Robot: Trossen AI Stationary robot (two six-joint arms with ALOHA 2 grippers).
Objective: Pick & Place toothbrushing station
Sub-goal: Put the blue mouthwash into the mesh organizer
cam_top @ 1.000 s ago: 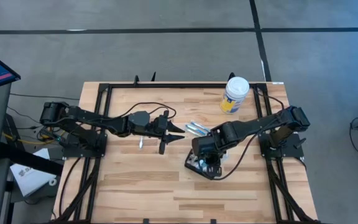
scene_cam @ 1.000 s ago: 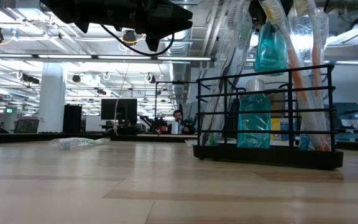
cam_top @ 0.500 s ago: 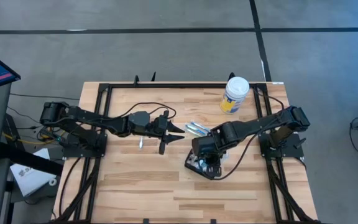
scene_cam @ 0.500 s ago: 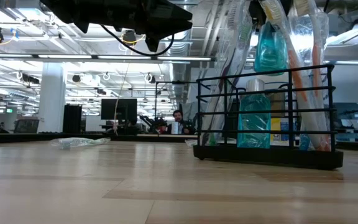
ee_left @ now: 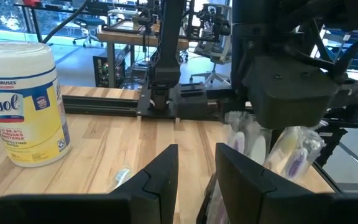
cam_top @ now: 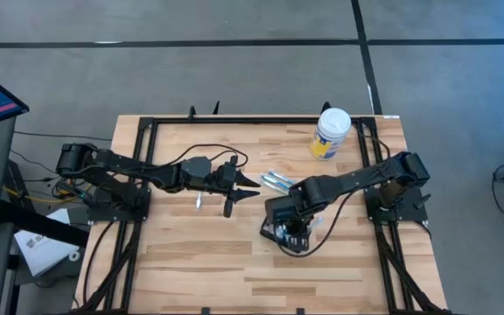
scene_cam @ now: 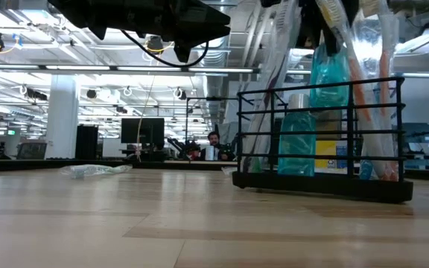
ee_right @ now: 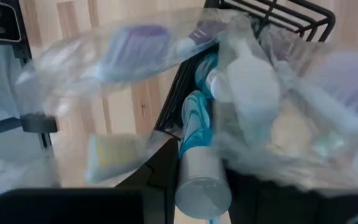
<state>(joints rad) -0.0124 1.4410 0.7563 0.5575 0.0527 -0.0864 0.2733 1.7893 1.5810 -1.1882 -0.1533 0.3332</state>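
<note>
The toothbrushing station (scene_cam: 319, 83) is a black wire rack standing on the table right of centre. It holds a teal bottle (scene_cam: 295, 141) and plastic-wrapped toothbrushes (scene_cam: 371, 89). My right gripper (cam_top: 289, 223) hangs over it, pointing down, shut on a teal tube (scene_cam: 328, 68) whose lower end is inside the rack. My left gripper (cam_top: 241, 191) hovers level above the table's middle, open, nothing between its fingers (ee_left: 166, 171), and faces the station (ee_left: 291, 149). My right gripper holds the teal tube just below its silver cap (ee_right: 202, 182), pinched between the two fingers (ee_right: 157, 168). The fingers come from above, pointing down. The tube hangs below them, cap up, its lower part among the wrapped brushes in the rack (ee_right: 291, 18).
A white-lidded yellow-labelled wipes tub (cam_top: 331, 133) stands at the far right corner. A few thin blue-and-white sticks lie between the grippers, and a small white piece (cam_top: 198, 201) lies under the left arm. Bare wood fills the near half.
My right gripper has sunk a little toward the station, still shut on the teal tube, which now sits lower among the rack's contents. The teal bottle and the wrapped brushes in the rack have shifted slightly sideways.
</note>
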